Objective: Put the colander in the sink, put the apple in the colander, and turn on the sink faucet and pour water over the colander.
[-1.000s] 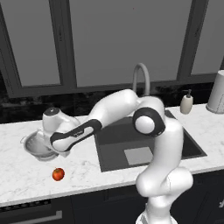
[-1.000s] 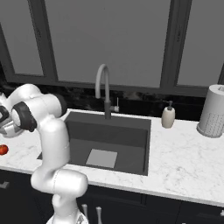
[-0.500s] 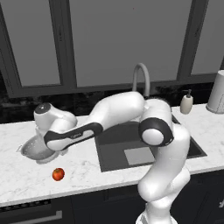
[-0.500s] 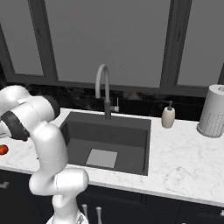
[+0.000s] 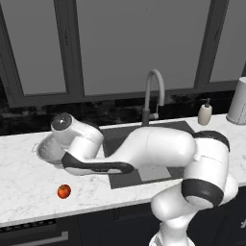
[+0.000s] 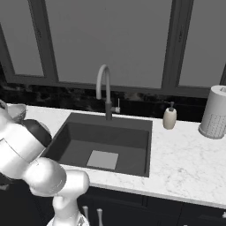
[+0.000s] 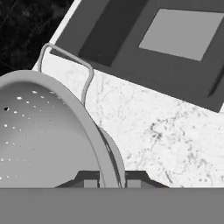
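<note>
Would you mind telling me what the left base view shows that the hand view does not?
Left base view alone: the apple on the white marble counter in front of the colander, the sink faucet, a soap pump bottle and the windows. Hand view alone: the gripper with one fingertip on each side of the colander's rim, a close look at its pierced inside and a wire side handle. Both: the colander held above the counter, and the sink.
</note>
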Tool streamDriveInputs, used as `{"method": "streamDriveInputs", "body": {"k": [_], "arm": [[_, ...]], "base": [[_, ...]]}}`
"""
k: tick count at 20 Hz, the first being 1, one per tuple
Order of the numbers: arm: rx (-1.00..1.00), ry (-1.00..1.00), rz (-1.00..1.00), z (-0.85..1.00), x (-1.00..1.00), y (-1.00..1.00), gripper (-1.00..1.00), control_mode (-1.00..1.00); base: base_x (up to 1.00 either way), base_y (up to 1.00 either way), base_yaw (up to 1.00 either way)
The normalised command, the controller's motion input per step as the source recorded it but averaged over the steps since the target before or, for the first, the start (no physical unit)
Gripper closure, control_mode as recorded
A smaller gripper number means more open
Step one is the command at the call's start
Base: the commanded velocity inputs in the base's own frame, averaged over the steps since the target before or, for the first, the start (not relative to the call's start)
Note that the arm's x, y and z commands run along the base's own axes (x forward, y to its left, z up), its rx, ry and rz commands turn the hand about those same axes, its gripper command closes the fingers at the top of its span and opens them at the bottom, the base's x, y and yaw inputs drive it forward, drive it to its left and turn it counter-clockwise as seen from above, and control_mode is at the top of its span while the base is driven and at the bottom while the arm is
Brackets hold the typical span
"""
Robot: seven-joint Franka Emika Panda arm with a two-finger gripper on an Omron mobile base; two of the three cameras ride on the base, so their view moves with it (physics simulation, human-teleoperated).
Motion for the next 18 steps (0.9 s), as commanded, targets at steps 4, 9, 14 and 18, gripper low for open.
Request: {"method": "streamDriveInputs", "body": {"k": [4,9,14,18], "arm": [[0.06,-0.33,-0.22,0.35,-0.02,-0.88,1.0,-1.0],[0.04,-0.19,-0.21,0.33,-0.01,-0.91,1.0,-1.0],[0.0,-0.01,-0.17,0.35,-0.08,-0.92,1.0,-1.0],[0.0,0.01,-0.09,0.36,-0.04,-0.92,1.0,-1.0]], "base": [[0.0,0.0,0.0],[0.0,0.0,0.0],[0.0,0.0,0.0],[0.0,0.0,0.0]]}}
